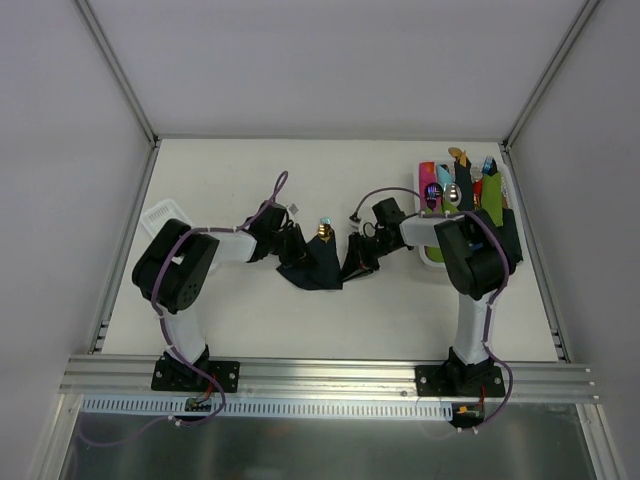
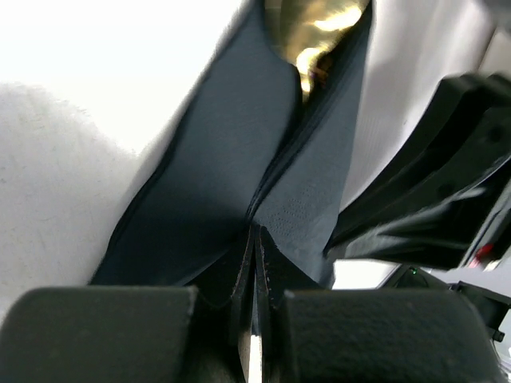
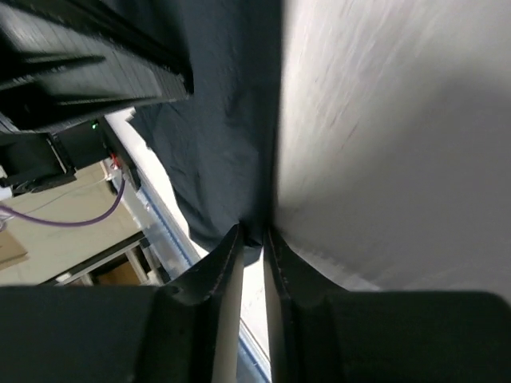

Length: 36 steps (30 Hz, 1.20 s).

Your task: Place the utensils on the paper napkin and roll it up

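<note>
The dark navy paper napkin (image 1: 318, 268) is lifted and folded between both grippers at the table's middle. From its far end pokes a gold utensil with a teal tip (image 1: 325, 218). My left gripper (image 1: 293, 248) is shut on the napkin's left side. In the left wrist view its jaws (image 2: 255, 235) pinch a fold of the napkin (image 2: 223, 159), with the gold utensil above. My right gripper (image 1: 357, 262) holds the right side. In the right wrist view its tips (image 3: 254, 233) stand narrowly apart, pinching the napkin's edge (image 3: 215, 120).
A white bin (image 1: 417, 182) at the back right holds green and pink rolls (image 1: 497, 210) with cutlery tips showing. A white basket (image 1: 165, 213) sits at the left behind the left arm. The two grippers are close together, and side walls bound the table.
</note>
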Tool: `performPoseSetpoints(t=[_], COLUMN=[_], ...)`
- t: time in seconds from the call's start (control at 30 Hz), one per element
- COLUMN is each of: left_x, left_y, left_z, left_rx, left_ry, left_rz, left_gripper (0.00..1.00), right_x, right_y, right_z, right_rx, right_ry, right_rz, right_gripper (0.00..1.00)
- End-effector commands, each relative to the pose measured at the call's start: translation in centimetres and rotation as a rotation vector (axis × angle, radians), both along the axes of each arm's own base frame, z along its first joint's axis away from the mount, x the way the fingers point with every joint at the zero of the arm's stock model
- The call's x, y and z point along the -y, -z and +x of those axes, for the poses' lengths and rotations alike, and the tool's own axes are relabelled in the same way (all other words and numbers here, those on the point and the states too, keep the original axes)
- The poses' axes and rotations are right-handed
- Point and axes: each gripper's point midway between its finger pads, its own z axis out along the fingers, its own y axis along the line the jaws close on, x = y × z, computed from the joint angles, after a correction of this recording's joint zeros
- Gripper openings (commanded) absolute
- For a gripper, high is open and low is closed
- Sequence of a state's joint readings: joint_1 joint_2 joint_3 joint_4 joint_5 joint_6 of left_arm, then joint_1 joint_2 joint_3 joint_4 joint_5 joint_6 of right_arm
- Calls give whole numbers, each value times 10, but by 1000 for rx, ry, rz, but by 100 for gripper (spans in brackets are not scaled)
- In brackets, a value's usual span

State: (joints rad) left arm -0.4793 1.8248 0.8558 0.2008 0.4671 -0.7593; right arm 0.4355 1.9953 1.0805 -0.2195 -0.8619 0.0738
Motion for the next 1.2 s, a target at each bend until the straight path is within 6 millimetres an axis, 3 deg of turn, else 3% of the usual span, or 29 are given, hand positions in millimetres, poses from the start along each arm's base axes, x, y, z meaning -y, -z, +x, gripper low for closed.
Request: performPoseSetpoints(t=[0.0,0.13,0.27,0.47,0.6,0.67,0.83,1.17], left_x=[-16,-18,-19,-22,-20,-19,-20,-19], left_y=[34,35,36,39,41,41,41,43], left_z=[-21,-21,-23,-23,-21,-20,-20,-18], left_rx=[-68,-66,-67,-56,-55,-56,-57,-59], left_ry=[34,38,45,67,85,87,91,89], left_rz=[130,141,148,166,167,167,175,180], left_gripper=[0,0,0,0,0,0,0,0], right_x=[7,9,15,14,-3,-11,-28,-41], right_y=[26,25,10,-61,-80,-82,-57,-5], right_z=[-34,-46,-38,6,40,49,60,52], right_rx=[-105,-145,-102,155,289,264,215,143], right_ry=[-28,-30,-45,-24,-8,16,35,20], right_rz=[-60,-59,-55,70,71,77,42,-86], right_gripper=[16,19,27,26,23,20,17,15])
